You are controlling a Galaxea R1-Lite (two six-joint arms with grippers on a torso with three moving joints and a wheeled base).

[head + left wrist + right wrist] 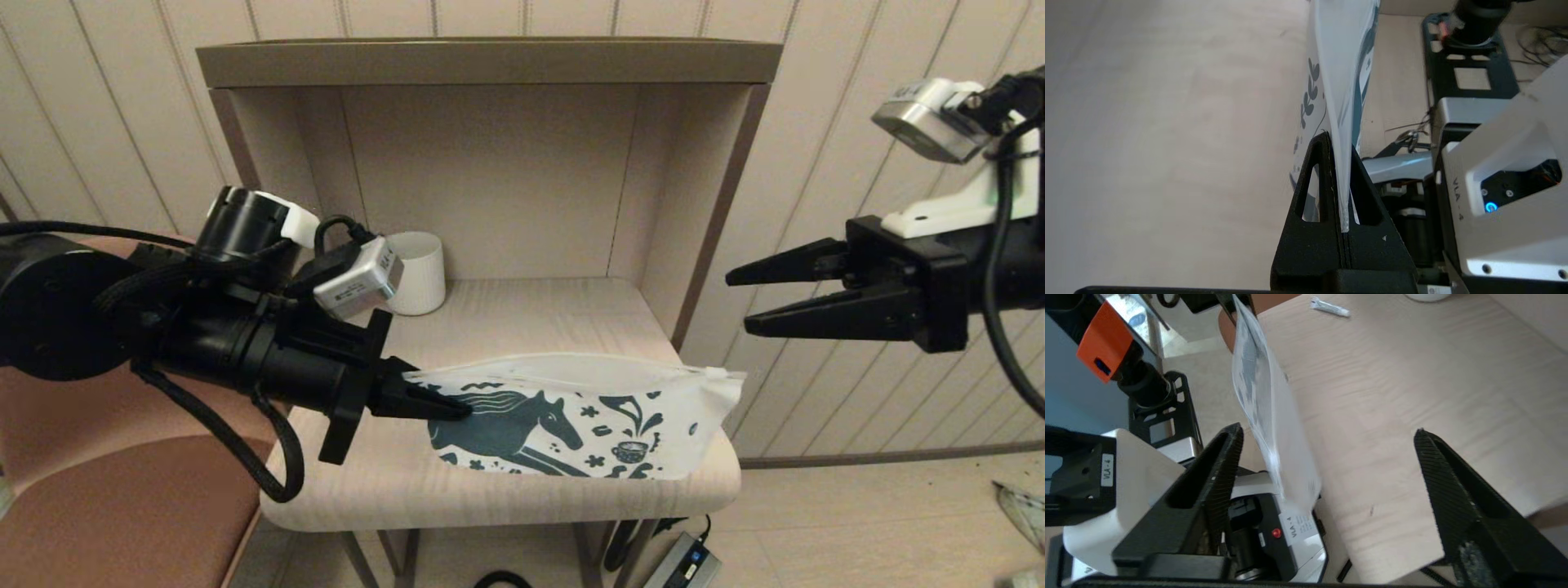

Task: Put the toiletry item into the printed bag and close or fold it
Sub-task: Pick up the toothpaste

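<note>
The printed bag (571,416), white with a dark teal horse, is held up on edge over the front of the small table (522,318). My left gripper (441,404) is shut on the bag's left end, and the left wrist view shows the bag (1341,61) pinched between the two fingers of that gripper (1340,147). My right gripper (737,305) hangs open in the air to the right of the bag's zip end, not touching it. In the right wrist view the bag (1261,396) stands between the spread fingers of the right gripper (1327,430). The toiletry item (1329,307), a slim white tube, lies on the table beyond the bag.
A white ribbed mug (416,272) stands at the back left of the table, inside the open-fronted hutch (490,61) with walls on three sides. A brown seat (98,490) is on the left. A power adapter (686,563) lies on the floor below.
</note>
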